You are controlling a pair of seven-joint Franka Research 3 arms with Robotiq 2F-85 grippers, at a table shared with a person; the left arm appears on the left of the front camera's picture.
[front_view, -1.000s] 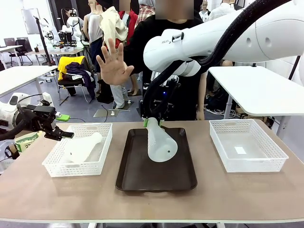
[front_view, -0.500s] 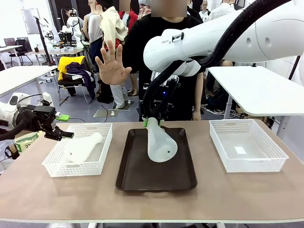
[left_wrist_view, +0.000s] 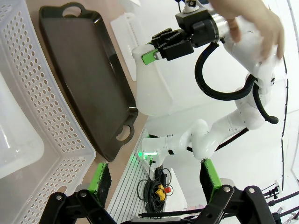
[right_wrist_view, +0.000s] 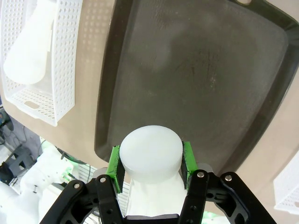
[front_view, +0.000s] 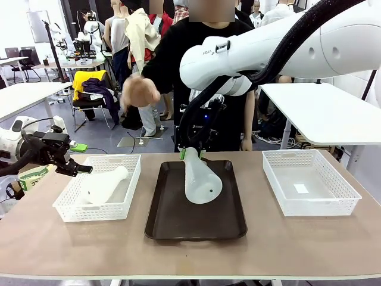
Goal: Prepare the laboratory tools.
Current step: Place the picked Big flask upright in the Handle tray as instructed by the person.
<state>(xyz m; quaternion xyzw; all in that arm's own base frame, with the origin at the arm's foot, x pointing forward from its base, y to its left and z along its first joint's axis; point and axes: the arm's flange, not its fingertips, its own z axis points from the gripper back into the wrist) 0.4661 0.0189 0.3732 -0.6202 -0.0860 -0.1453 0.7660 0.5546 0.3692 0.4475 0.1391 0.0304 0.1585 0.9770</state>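
Note:
My right gripper (front_view: pixel 191 153) is shut on the neck of a frosted white conical flask (front_view: pixel 201 180). The flask hangs tilted, its wide base low over the dark brown tray (front_view: pixel 178 223); whether it touches the tray I cannot tell. In the right wrist view the green pads (right_wrist_view: pixel 114 167) clamp that flask (right_wrist_view: pixel 150 149) above the tray (right_wrist_view: pixel 201 79). A second flask (front_view: pixel 104 185) lies on its side in the left white mesh basket (front_view: pixel 89 211). My left gripper (front_view: pixel 80 167) stands open at that basket's far left corner, its jaws wide apart around nothing (left_wrist_view: pixel 154 179).
A white mesh basket (front_view: pixel 309 205) with nothing in it stands right of the tray. A person in black stands at the far side, one hand (front_view: pixel 138 92) raised above the table's left half. Bare tabletop (front_view: pixel 297 250) runs along the near edge.
The person's raised open hand has dropped a little and now looks blurred and partly curled. Both arms and both flasks are where they were.

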